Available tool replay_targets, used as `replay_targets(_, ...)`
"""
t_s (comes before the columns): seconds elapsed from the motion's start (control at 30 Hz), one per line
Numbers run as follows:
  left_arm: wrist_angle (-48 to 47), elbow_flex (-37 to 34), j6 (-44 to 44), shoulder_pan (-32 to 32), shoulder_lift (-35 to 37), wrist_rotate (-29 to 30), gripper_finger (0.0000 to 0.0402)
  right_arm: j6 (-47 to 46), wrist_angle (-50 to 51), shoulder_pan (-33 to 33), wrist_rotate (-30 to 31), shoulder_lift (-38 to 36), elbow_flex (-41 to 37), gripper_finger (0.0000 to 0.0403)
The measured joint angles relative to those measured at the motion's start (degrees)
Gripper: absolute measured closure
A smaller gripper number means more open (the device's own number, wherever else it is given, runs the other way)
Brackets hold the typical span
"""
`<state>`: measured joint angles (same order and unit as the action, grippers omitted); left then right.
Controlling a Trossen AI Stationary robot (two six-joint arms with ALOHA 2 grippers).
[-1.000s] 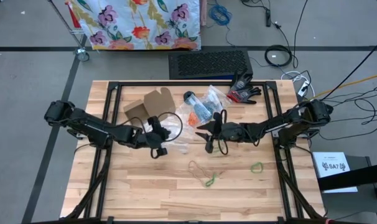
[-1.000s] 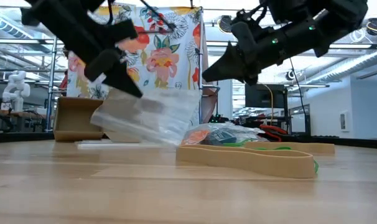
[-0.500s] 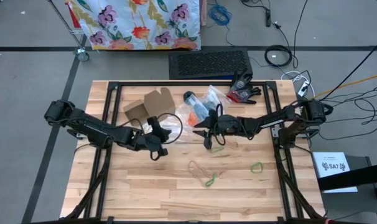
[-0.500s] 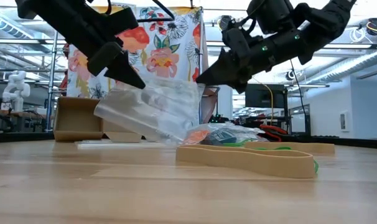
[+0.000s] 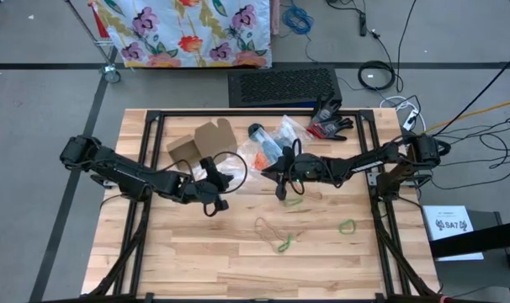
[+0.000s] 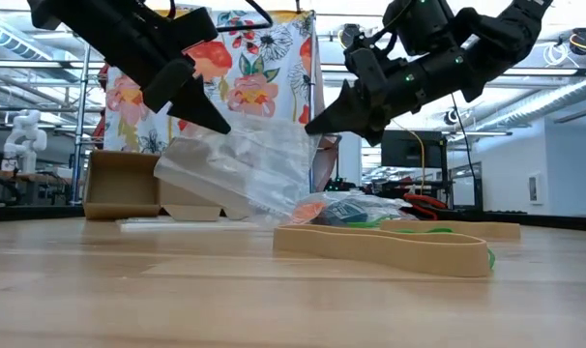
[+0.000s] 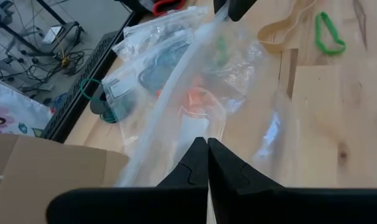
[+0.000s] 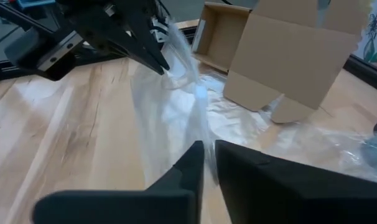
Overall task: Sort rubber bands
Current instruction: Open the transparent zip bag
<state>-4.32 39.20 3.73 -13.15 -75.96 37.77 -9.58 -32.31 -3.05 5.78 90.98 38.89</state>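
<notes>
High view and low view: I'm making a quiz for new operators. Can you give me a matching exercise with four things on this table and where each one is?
Things:
1. cardboard box
2. gloves
3. lone green rubber band
4. clear plastic bag

Places:
A. at the far edge of the table
B. held up between the left gripper and the right gripper
C. open, beyond the left arm
D. flat on the tabletop, near its right side

Pairs: 1-C, 2-A, 3-D, 4-B
</notes>
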Motion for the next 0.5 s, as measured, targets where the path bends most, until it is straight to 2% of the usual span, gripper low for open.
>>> replay_targets(0.1, 0.6, 0.0, 0.0, 0.0, 0.0, -0.1, 0.0401, 0.9, 0.1, 0.0, 0.0, 0.0, 0.0, 0.0396)
replay_targets(0.23, 1.3, 0.0, 0.4, 0.0, 0.0, -0.2, 0.0385, 1.6, 0.0, 0.1, -0.1, 0.0, 0.0, 0.0398)
replay_targets(0.5, 2.4, 0.0, 0.2, 1.7, 0.0, -0.1, 0.0308, 1.4, 2.7, 0.1, -0.1, 0.0, 0.0, 0.0401)
